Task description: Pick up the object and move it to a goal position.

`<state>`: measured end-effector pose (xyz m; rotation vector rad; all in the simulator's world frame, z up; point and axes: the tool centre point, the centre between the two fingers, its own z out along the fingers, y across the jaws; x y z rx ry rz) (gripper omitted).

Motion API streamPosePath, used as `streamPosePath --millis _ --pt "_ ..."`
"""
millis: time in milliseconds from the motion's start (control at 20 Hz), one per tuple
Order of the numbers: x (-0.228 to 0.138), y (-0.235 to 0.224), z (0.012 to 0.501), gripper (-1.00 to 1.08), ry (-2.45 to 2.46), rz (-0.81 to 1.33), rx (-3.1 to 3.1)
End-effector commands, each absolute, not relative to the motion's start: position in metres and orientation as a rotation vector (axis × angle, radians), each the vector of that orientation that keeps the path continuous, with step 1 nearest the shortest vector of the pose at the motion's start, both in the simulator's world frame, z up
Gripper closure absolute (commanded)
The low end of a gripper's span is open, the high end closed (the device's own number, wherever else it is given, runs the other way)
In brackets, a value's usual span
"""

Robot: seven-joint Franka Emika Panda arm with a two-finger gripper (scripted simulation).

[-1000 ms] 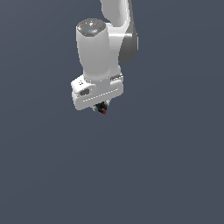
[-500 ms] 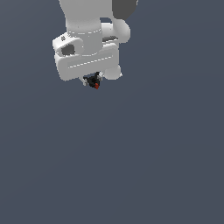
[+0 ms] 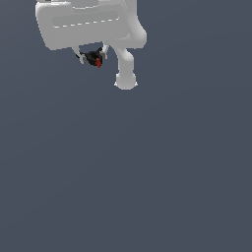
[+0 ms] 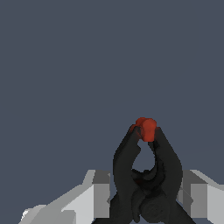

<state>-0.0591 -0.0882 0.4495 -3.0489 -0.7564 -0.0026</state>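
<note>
Seen near the top of the exterior view: white gripper (image 3: 92, 55) clamped on a small black object (image 3: 93, 58). Red tip pointing down, plain grey backdrop all around.

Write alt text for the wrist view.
A small black clamp-shaped object with a red tip sits gripped between the white fingers of the robot's hand, against a plain dark grey-blue background.

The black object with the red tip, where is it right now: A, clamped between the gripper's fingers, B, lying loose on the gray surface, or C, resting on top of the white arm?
A: in the wrist view the black object sits between the two gray fingers of the gripper, and the exterior view shows it held beneath the white hand.
</note>
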Motion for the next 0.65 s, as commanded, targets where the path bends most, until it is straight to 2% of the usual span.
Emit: streamPosePath --millis 0,600 --pt "-0.062 -0.092 0.466 1.08 -0.756 0.0 -3.049" --pt "-0.064 -0.098 0.499 1.08 -0.756 0.0 -3.049"
